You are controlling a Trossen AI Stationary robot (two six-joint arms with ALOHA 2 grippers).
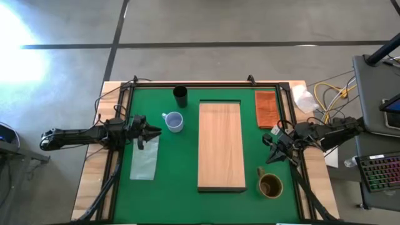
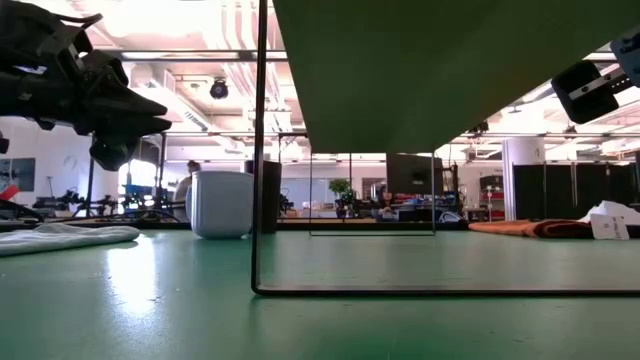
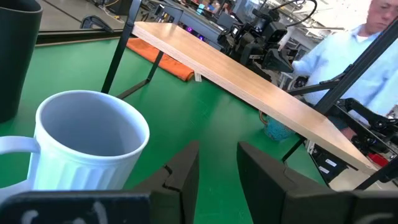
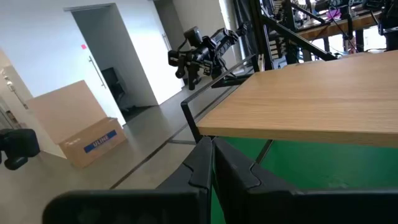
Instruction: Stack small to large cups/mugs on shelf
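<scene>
On the cardboard box (image 4: 81,140) standing in the room beyond the table, white lettering on a blue band reads "ULINE"; nothing else legible shows in any view. Nearest the left gripper (image 3: 217,165), whose dark fingers stand a narrow gap apart with nothing between them, is the pale blue-white mug (image 3: 87,146), ribbed on its outer wall, smooth and hollow inside, its handle pointing left. The high view places that gripper (image 1: 155,131) just left of the mug (image 1: 174,121), above a whitish cloth (image 1: 144,157) lying flat on the green mat (image 1: 181,181). Behind the mug stands the black tumbler (image 1: 180,96), a plain matte cylinder near the far edge. The shelf (image 1: 220,145), a long light-wood board with visible grain, fills the middle; only the wrist and low views show that it sits raised on thin black wire legs, the low view looking under it from the mat. The right gripper (image 4: 211,163) has its fingers pressed together, empty, and hangs just right of the board (image 1: 270,151). The brown-olive mug (image 1: 270,185) sits at the near right corner, handle toward the gripper, and an orange-red cloth (image 1: 266,109) lies at the far right. The left wrist view alone shows a person in a pale shirt (image 3: 348,56) beyond the table.
</scene>
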